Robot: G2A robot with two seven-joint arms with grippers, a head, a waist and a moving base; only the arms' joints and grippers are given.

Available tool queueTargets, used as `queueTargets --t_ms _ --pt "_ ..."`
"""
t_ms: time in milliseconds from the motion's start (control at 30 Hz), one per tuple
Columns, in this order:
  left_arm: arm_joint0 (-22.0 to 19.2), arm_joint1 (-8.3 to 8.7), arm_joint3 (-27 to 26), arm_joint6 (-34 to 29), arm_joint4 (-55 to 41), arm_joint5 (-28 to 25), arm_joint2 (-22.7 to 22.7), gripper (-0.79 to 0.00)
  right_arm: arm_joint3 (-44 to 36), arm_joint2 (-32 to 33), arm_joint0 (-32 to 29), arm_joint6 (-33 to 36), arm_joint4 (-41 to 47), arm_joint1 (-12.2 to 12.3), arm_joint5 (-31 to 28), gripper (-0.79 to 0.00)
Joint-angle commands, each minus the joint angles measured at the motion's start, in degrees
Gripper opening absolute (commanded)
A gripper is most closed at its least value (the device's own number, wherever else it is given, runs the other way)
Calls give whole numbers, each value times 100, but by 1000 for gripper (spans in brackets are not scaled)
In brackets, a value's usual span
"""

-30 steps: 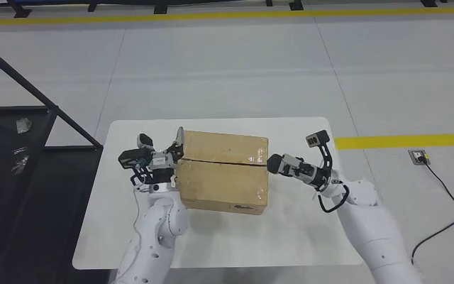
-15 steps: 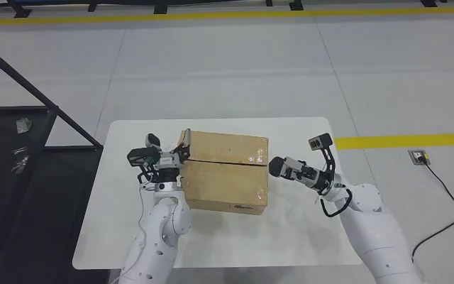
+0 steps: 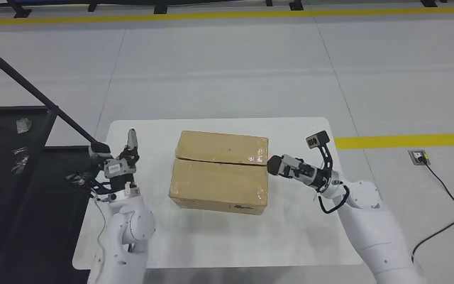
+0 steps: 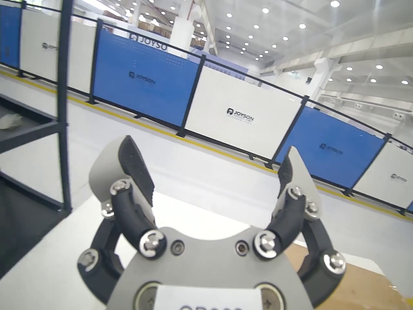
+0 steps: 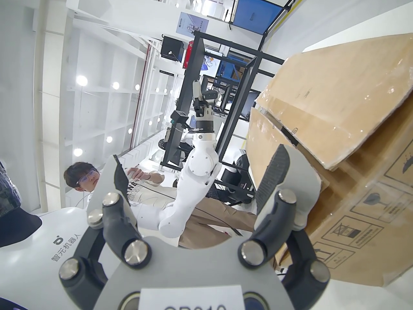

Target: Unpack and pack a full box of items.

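Top view: the closed brown cardboard box [image 3: 220, 174] sits in the middle of the white rounded table [image 3: 298, 234]. The left gripper [image 3: 130, 142] hangs over the table's left part, well apart from the box. The right gripper [image 3: 272, 163] is at the box's right end.

Left wrist view: its fingers are spread wide, holding nothing (a box corner shows beyond).

Right wrist view: jaws parted and empty, one pad just beside the box's end wall.

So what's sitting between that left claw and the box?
Nothing. In the top view, the stretch between the left gripper and the box is bare white table.
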Motion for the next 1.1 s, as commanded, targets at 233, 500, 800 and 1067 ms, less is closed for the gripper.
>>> queueTargets --t_ms 233,500,800,1067 --pt "429 278 1031 -789 -473 -2476 -1057 0 362 -297 391 32 74 -86 70 0" --pt "-4 348 2007 -3005 -3650 -4475 -1049 0 739 -572 708 37 113 -188 51 0" --pt "-217 450 2161 -4667 -5003 -4595 -1132 0 798 -619 691 -1 99 -201 -14 0" --pt "-320 435 2170 -5090 -5857 -3830 -960 0 769 -861 838 -63 -21 -277 159 0"
